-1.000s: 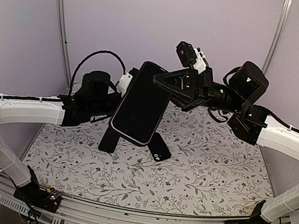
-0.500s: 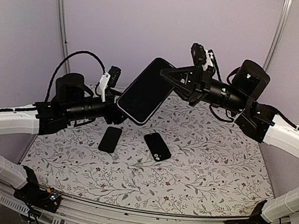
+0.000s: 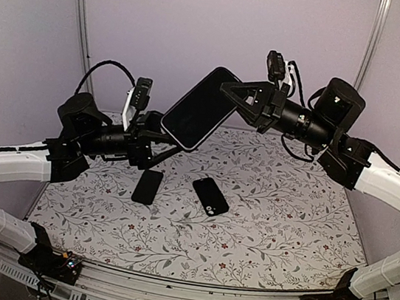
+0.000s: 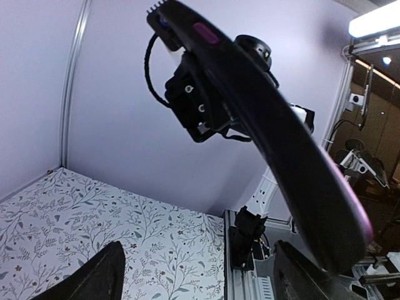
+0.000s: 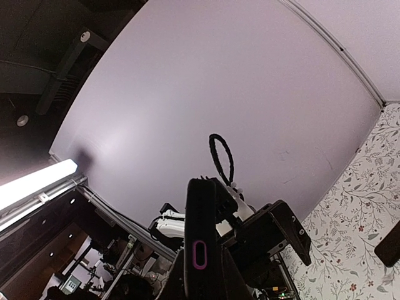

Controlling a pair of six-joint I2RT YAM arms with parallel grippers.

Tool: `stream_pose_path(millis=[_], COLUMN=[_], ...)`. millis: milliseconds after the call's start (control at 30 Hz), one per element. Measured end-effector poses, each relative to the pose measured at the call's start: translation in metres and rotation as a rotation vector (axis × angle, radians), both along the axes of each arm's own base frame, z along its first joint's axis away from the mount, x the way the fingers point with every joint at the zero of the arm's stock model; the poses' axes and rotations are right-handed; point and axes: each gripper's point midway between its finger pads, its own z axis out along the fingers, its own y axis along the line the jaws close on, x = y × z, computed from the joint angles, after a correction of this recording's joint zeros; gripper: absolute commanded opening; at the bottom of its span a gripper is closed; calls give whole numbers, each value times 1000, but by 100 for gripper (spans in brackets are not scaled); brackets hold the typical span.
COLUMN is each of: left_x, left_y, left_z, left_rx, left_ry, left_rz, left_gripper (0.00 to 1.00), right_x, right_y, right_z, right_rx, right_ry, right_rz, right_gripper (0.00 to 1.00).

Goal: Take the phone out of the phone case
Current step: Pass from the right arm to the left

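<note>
The table (image 3: 286, 229), covered in a flowered cloth, fills the lower half of the top view, and two arms reach over it from the near edge. The right arm (image 3: 389, 180) comes in from the right and the left arm (image 3: 12, 161) from the left, meeting high above the far middle of the cloth.

The phone (image 3: 200, 109) is in the air there, tilted, with its dark face towards the overhead camera. The right gripper (image 3: 235, 99) is clamped on its far right end. A pinkish rim and a pink side button show along its edge in the wrist views, so the phone case (image 4: 325, 206) appears to be on. As far as the frames show, the phone has not been separated from it.

The left gripper (image 3: 160, 138) sits just beside the phone's lower left end with its fingers spread wide and nothing between them. What seems left is for it to take hold of the case and peel it off.

By count there are two arms, two grippers, one cased phone aloft, and two small dark flat pieces lying on the cloth below it. These are the left dark piece (image 3: 147, 186) and the right dark piece (image 3: 210, 196), near each other but apart. I cannot tell what they are.
</note>
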Motion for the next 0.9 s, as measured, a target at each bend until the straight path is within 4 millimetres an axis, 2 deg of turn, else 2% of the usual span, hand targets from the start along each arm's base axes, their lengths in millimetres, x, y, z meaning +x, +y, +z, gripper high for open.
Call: stream_pose_path(millis=[367, 733, 900], left_x=[-17, -19, -19], left_y=[-3, -3, -3], left_z=[15, 25, 25], left_rx=[-71, -119, -125], left_ry=[-4, 13, 22], left_rz=[-124, -149, -151], left_gripper=[86, 86, 79], right_x=[-2, 1, 2], right_y=[-2, 2, 3], right_z=[24, 21, 21], right_rx=[30, 30, 37], right_ry=[-88, -94, -98], right_rz=[-14, -10, -5], right_gripper=[0, 0, 0])
